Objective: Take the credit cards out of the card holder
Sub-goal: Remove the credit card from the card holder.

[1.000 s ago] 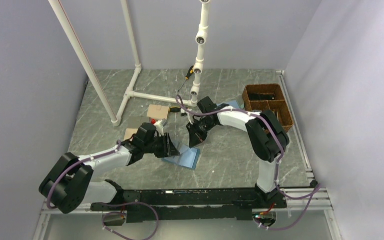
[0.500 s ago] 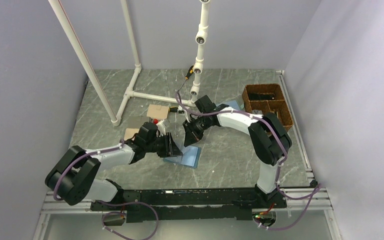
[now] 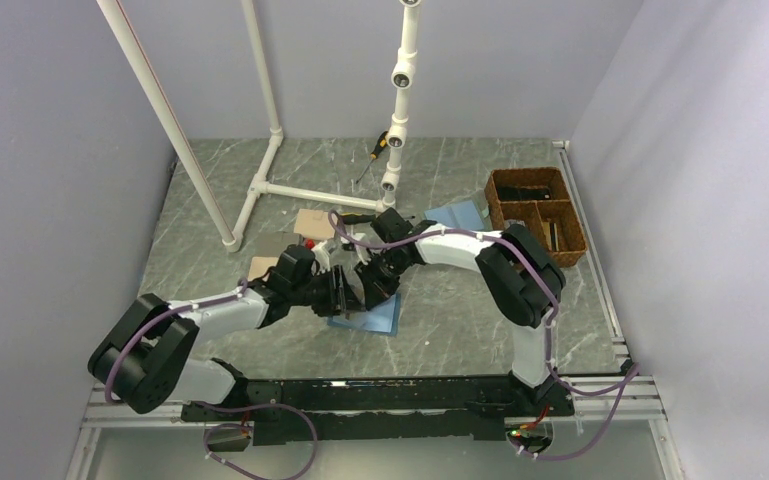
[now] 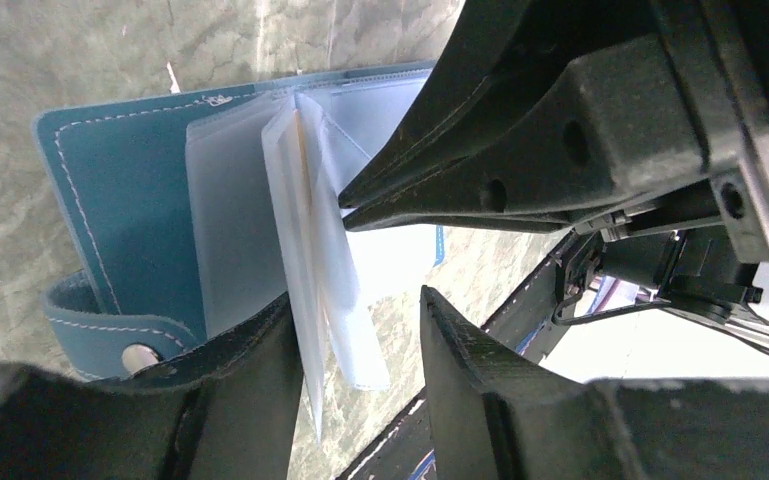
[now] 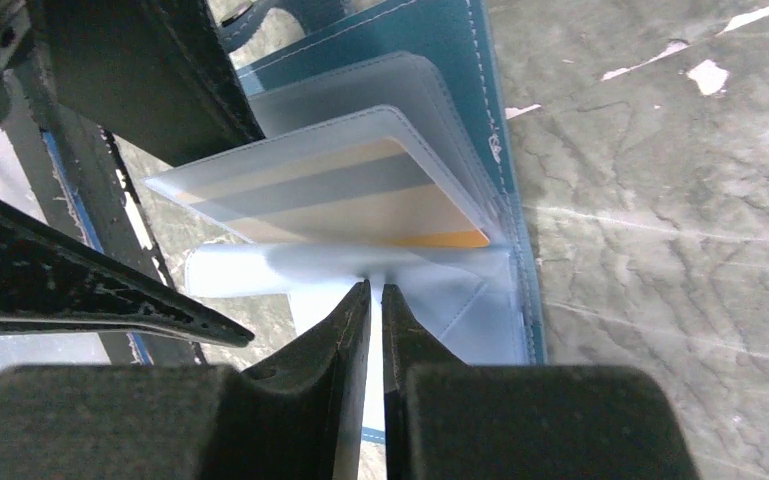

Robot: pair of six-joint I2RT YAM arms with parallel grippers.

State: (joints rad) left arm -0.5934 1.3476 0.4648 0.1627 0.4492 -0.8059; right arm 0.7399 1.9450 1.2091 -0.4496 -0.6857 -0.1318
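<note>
The card holder [image 4: 110,190] lies open on the table, teal-blue, with clear plastic sleeves fanned up from its spine; it also shows in the top view [image 3: 375,316]. One sleeve holds a credit card [image 5: 340,195] striped orange and grey. My left gripper [image 4: 355,300] is open, with the lower ends of the sleeves standing between its fingers. My right gripper [image 5: 376,288] is nearly shut, its tips at the blurred edge of a sleeve; I cannot tell whether it pinches it. In the top view the left gripper [image 3: 343,291] and right gripper [image 3: 372,285] meet over the holder.
A brown divided basket [image 3: 535,210] stands at the right. A paler blue folder [image 3: 457,213] lies left of it. Tan blocks [image 3: 315,222] lie behind the left gripper. A white pipe frame [image 3: 260,185] and a screwdriver [image 3: 375,150] are at the back.
My right gripper has moved left and nearer, down onto the card holder beside the left gripper. The left gripper has barely moved.
</note>
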